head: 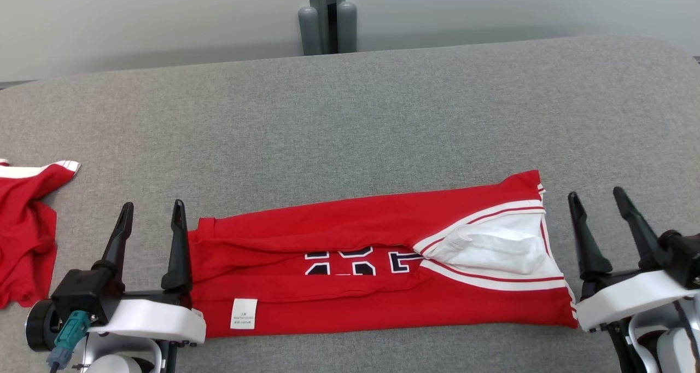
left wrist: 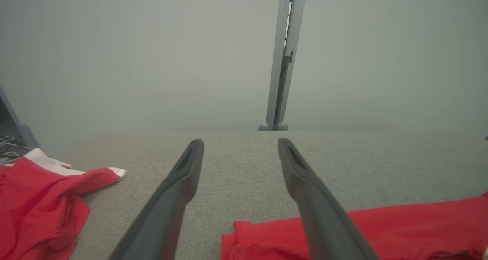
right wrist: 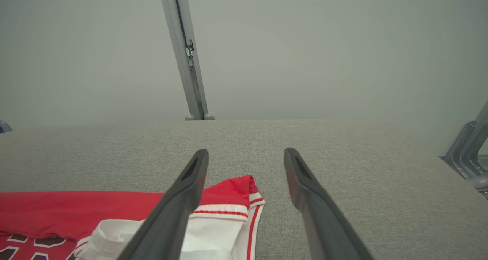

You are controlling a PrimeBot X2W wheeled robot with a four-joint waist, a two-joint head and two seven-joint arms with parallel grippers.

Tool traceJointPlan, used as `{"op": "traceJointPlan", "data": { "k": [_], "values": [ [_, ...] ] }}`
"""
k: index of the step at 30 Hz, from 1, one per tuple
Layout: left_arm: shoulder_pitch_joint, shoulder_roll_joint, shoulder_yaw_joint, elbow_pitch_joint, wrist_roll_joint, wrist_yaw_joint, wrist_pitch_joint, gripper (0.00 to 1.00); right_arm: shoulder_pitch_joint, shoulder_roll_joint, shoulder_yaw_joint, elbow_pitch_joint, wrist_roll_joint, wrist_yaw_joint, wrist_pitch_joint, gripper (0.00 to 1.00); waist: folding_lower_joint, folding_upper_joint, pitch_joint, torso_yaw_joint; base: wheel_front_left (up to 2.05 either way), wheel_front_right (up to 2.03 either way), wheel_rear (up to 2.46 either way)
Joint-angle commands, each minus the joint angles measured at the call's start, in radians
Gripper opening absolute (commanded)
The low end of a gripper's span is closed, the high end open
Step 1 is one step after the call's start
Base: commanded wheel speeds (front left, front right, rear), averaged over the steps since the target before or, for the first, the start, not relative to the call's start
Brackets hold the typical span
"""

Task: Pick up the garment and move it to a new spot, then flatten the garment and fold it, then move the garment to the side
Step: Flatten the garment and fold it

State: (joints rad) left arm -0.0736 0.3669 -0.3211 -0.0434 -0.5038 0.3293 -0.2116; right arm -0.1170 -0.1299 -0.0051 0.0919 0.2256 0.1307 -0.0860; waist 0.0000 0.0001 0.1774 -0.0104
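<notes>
1. Two grippers, both spread wide and both empty: the left gripper (head: 152,204) sits at one end of the garment and the right gripper (head: 595,192) at the other, fingers pointing away across the table.
2. The red jersey (head: 372,252) lies on the grey fabric-covered table (head: 350,116), near its front edge. It is folded into a long band running left to right between the two grippers.
3. Dark, white-edged lettering (head: 355,261) peeks out along the middle fold, and a small white care label (head: 244,314) shows near the lower left corner.
4. At the right end, red-and-white striped trim opens onto the white lining (head: 492,247).
5. The left gripper's inner finger (head: 178,242) stands just beside the jersey's left edge. In the left wrist view it crosses over the red cloth, and contact cannot be told.
6. The right gripper is just beside the striped end, with a sliver of grey table between them in the head view.
7. A second red garment (head: 24,231) lies crumpled at the table's left edge, well apart from the jersey.
8. A grey post (head: 327,17) stands behind the table's far edge.
</notes>
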Motion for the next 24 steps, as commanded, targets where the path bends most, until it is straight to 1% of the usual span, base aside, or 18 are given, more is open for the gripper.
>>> {"op": "traceJointPlan", "data": {
  "k": [1,5,10,16,20,21,22,23,24],
  "values": [
    [-0.023,0.005,0.005,0.003,-0.005,-0.007,-0.005,1.00,-0.008,-0.009,0.001,0.010,0.002,0.000,0.005,1.00,0.0000,-0.0001,0.001,0.002,0.00,0.00,0.00],
    [-0.034,0.004,0.011,0.018,-0.006,-0.012,-0.016,1.00,0.002,-0.015,0.023,0.098,0.009,0.000,0.012,1.00,0.0000,-0.0001,0.013,0.010,0.00,0.00,0.00],
    [-0.056,0.003,0.011,0.032,0.001,-0.020,-0.023,1.00,-0.023,-0.023,0.074,0.255,0.024,0.000,-0.001,1.00,0.0000,-0.0001,0.037,0.020,0.00,0.00,0.00],
    [-0.072,-0.006,0.004,0.045,-0.004,-0.028,-0.028,1.00,-0.078,-0.003,0.119,0.418,0.045,0.000,-0.038,1.00,0.0000,-0.0001,0.058,0.028,0.00,0.00,0.00],
    [-0.086,-0.010,0.000,0.053,-0.005,-0.033,-0.028,1.00,-0.106,0.007,0.152,0.511,0.066,0.000,-0.034,1.00,0.0000,-0.0001,0.065,0.033,0.00,0.00,0.00],
    [-0.087,-0.011,-0.001,0.055,-0.005,-0.034,-0.028,1.00,-0.110,0.008,0.161,0.525,0.076,0.000,-0.033,0.69,0.0000,-0.0001,0.066,0.034,0.00,0.00,0.00],
    [-0.085,-0.010,0.000,0.056,-0.004,-0.033,-0.029,1.00,-0.117,0.006,0.171,0.541,0.083,0.000,-0.033,0.43,0.0000,-0.0001,0.067,0.035,0.00,0.00,0.00],
    [-0.084,-0.011,-0.001,0.059,-0.004,-0.033,-0.030,1.00,-0.120,0.005,0.178,0.554,0.091,0.000,-0.034,0.00,0.0000,-0.0001,0.068,0.035,0.00,0.00,0.00],
    [-0.083,-0.011,0.000,0.060,-0.004,-0.033,-0.031,1.00,-0.121,0.003,0.184,0.562,0.098,0.000,-0.038,0.00,0.0000,-0.0001,0.068,0.035,0.00,0.00,0.00]
  ]
}}
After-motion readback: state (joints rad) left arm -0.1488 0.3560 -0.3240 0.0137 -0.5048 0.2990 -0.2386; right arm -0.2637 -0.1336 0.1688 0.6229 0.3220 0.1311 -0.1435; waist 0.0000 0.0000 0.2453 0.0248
